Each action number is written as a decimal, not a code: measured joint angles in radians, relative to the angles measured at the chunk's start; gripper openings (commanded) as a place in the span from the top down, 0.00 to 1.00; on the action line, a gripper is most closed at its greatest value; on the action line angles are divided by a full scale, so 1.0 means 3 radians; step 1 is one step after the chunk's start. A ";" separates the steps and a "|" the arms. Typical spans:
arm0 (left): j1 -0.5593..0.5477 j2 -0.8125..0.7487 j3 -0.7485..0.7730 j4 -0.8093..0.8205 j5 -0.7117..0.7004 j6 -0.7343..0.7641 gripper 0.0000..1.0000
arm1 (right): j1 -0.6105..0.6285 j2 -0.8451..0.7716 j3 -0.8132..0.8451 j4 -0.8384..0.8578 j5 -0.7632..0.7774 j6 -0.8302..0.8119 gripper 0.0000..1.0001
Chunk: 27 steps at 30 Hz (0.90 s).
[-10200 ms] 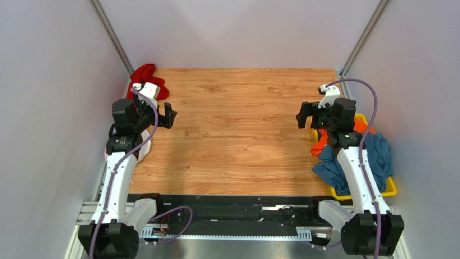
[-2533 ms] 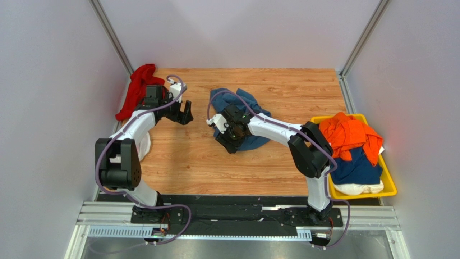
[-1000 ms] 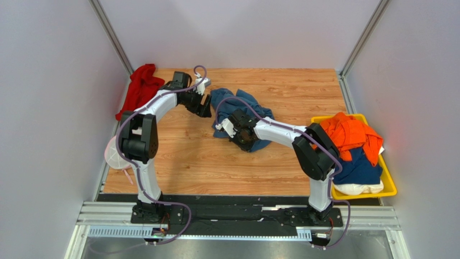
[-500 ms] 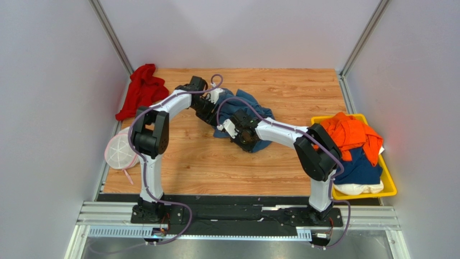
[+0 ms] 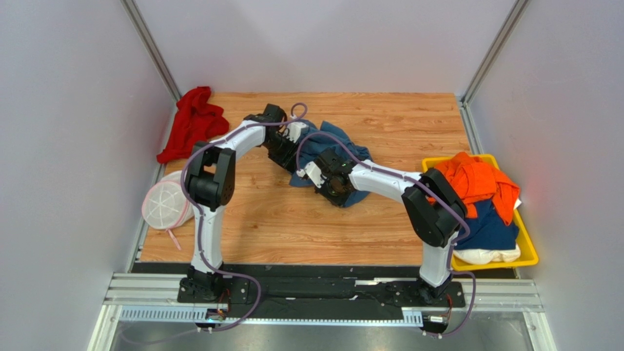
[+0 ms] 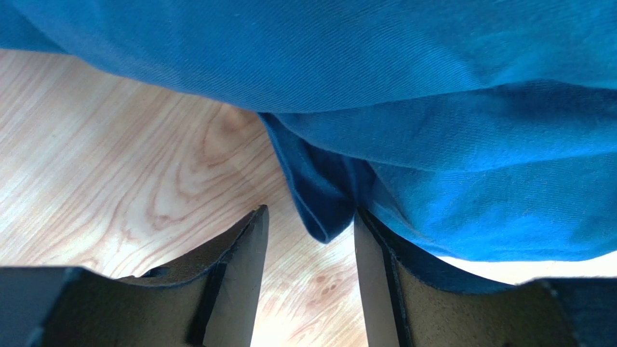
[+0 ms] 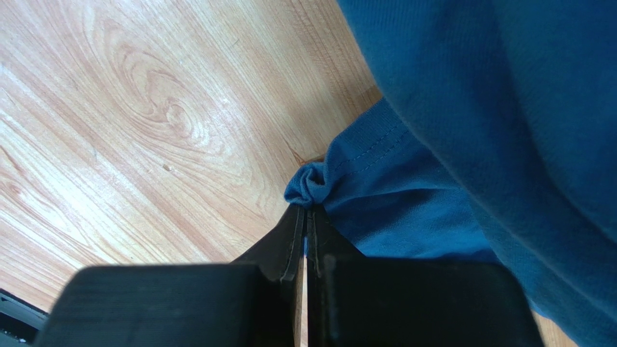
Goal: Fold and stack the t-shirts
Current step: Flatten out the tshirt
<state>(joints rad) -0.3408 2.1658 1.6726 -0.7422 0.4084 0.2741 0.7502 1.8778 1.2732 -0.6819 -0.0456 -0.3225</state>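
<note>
Left pincer (image 6: 308, 217) is half-wide at 9 o'clock of the slate-blue t-shirt (image 6: 434, 144), a fold between its jaws. Right pincer (image 7: 304, 210) pinches its hem at 6 o'clock.

Bright, even overhead light — faint shadows, little blur.

Left arm (image 5: 234, 135) and right arm (image 5: 381, 178): white link shells, black joint housings, lilac external cables, flat black fingers (image 6: 239, 289).
</note>
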 measured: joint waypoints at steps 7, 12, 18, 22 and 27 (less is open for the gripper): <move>-0.0089 0.0045 0.0079 -0.0066 -0.0048 0.0008 1.00 | -0.0004 -0.0013 -0.0027 0.0003 0.0004 -0.0001 1.00; -0.0121 0.0061 0.0083 -0.0097 -0.0085 0.0023 1.00 | -0.0022 -0.0074 -0.0067 -0.0004 0.0045 0.0000 1.00; -0.0081 -0.0271 -0.0243 -0.0011 -0.0295 0.0029 1.00 | -0.0198 -0.0512 -0.0181 -0.0070 0.0294 -0.0013 1.00; 0.0033 -0.0874 -0.0367 -0.0025 -0.0467 0.0029 1.00 | -0.0559 -0.1024 -0.0060 -0.0195 0.0455 -0.0053 1.00; 0.0127 -0.1631 -0.0299 -0.0004 -0.0724 0.0042 1.00 | -0.1007 -0.1553 0.0263 -0.0291 0.0643 -0.0146 1.00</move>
<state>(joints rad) -0.3027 1.6764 1.5829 -0.7433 0.1913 0.2867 0.4480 1.4120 1.3521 -0.7692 0.1474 -0.3664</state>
